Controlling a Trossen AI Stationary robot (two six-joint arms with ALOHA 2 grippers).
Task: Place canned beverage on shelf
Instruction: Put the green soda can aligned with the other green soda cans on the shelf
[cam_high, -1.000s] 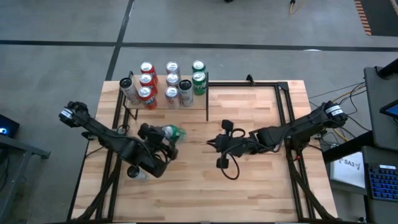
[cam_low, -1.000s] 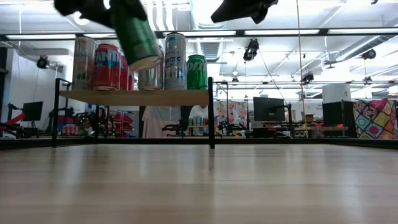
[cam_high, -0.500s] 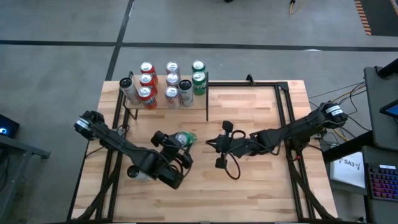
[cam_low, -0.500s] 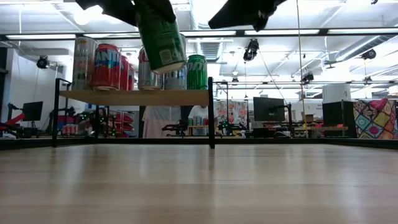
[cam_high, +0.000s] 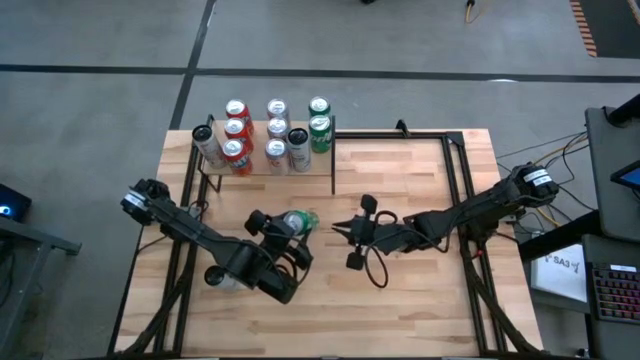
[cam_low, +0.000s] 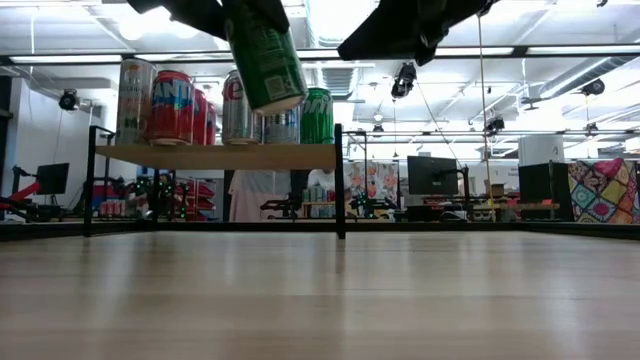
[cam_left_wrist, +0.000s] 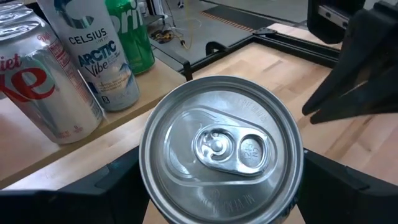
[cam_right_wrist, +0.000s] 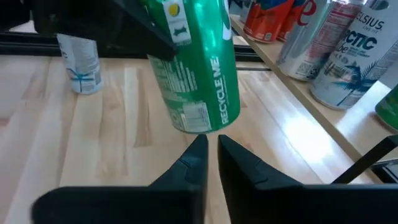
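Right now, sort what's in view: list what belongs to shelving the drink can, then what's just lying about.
Job in hand:
- green can, held off the table by the left gripper
- shelf, already carrying cans

Lying about:
- pale can standing on the tabletop
- right gripper, shut, empty, beside the green can

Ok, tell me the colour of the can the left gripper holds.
Green can, silver top; clearest in the right wrist view.

Pale blue-white can (cam_right_wrist: 81, 65) stands upright on plank tabletop (cam_right_wrist: 74, 143), well ahead of right fingers (cam_right_wrist: 189, 165), off to one side. Bkgd, far beyond them: monitor (cam_low: 432, 175), patterned quilt (cam_low: 603, 195). Keyboard (cam_high: 615, 290) sits off-table, well behind them.
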